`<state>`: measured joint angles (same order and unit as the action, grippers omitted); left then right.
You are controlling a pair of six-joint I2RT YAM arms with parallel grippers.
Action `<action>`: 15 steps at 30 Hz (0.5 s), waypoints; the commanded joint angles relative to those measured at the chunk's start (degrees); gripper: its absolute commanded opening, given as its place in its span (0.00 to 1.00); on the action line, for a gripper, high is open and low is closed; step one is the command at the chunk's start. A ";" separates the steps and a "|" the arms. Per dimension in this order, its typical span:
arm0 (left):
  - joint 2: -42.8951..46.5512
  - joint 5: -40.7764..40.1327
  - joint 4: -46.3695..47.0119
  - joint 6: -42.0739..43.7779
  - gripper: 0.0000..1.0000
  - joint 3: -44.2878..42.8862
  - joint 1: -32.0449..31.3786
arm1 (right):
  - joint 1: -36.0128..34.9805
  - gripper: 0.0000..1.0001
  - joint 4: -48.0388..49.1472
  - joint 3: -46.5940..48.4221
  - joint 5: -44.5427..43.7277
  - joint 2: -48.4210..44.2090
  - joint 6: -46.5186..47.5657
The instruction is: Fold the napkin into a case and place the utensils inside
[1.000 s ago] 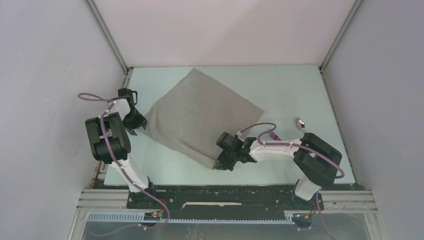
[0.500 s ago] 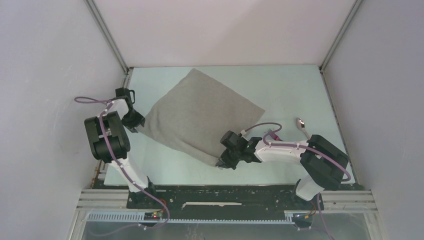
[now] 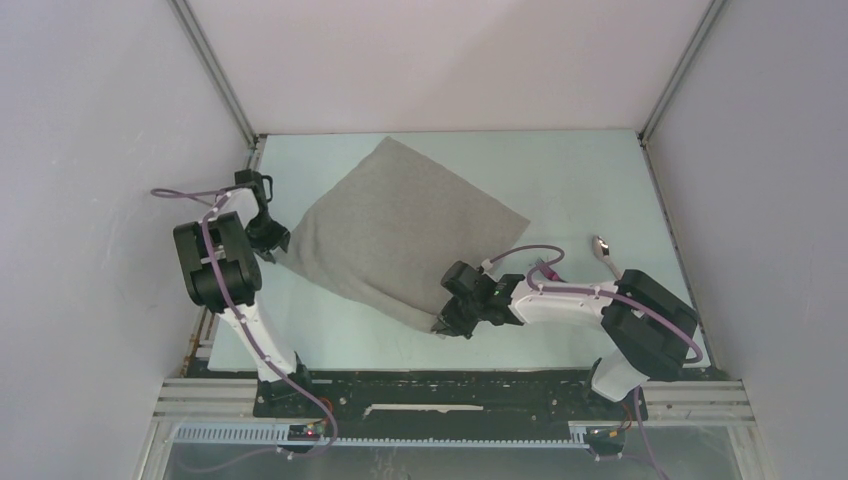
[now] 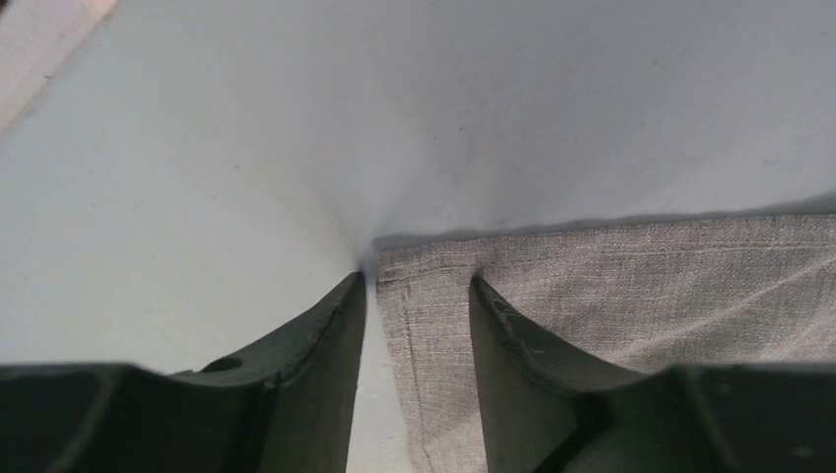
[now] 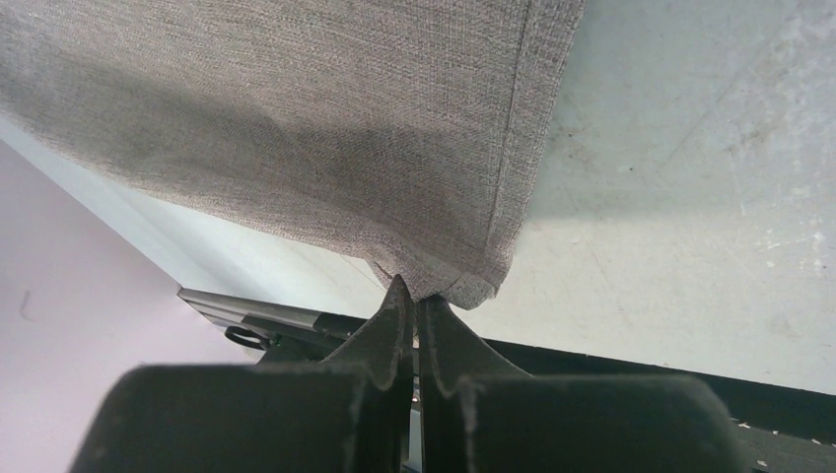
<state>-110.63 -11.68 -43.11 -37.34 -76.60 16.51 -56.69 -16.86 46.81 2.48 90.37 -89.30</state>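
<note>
The napkin (image 3: 400, 235) lies spread on the pale bench (image 3: 590, 170) as a tilted grey-beige square, one corner pointing to the far edge, its left corner near the left arm and its near corner down by the right arm. The left hand (image 4: 417, 281) stands about half open at that left corner: one of its dark fingers (image 4: 320, 340) rests over bare bench just outside the hem, the other sits over the cloth, and the stitched corner lies flat in the gap between them, not pinched. The right hand (image 5: 412, 288) is closed tight – its two fingertips meet on the near corner of the napkin, where the hemmed tip is bunched and folded at the contact. From the wrist view the cloth rises away from that pinch with a soft shadow beneath it, so the corner looks slightly lifted off the bench. A spoon (image 3: 601, 245) lies on the bench to the right of the napkin, well apart from it, just beyond the right forearm – only its bowl end shows clearly.
</note>
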 commanded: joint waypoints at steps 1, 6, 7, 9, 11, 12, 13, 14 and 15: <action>-0.48 2.39 1.09 -2.82 0.45 1.63 -0.58 | 0.45 0.00 0.68 -0.93 -1.39 -3.64 -1.46; -3.27 3.48 4.46 -3.74 0.43 3.00 -0.56 | 1.12 0.00 -0.07 -2.73 -2.29 -6.34 -1.50; -3.39 3.54 4.64 -4.03 0.43 3.04 -0.52 | 1.21 0.00 -0.24 -2.95 -2.42 -6.79 -1.49; -3.25 3.49 4.86 -4.10 0.44 3.16 -0.61 | 1.35 0.00 -0.36 -3.56 -2.48 -7.81 -1.66; -3.22 3.29 4.84 -3.74 0.44 3.10 -0.62 | 1.69 0.00 -0.42 -4.10 -2.48 -8.34 -1.80; -3.20 3.17 4.87 -3.56 0.43 3.16 -0.77 | 1.81 0.00 -0.43 -4.24 -2.48 -8.65 -1.84; -2.94 2.81 4.92 -3.41 0.41 3.46 -0.89 | 1.82 0.00 -0.45 -4.38 -2.48 -8.75 -1.85; -2.47 2.47 5.40 -3.11 0.34 3.88 -1.11 | 1.82 0.00 -0.26 -4.35 -2.48 -8.81 -1.85; -1.82 2.27 5.79 -2.79 0.25 4.39 -1.21 | 1.84 0.00 0.16 -4.28 -2.48 -8.74 -1.92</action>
<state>-110.78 -9.80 -41.50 -39.16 -75.59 16.40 -55.22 -16.82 42.92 1.63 83.26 -90.35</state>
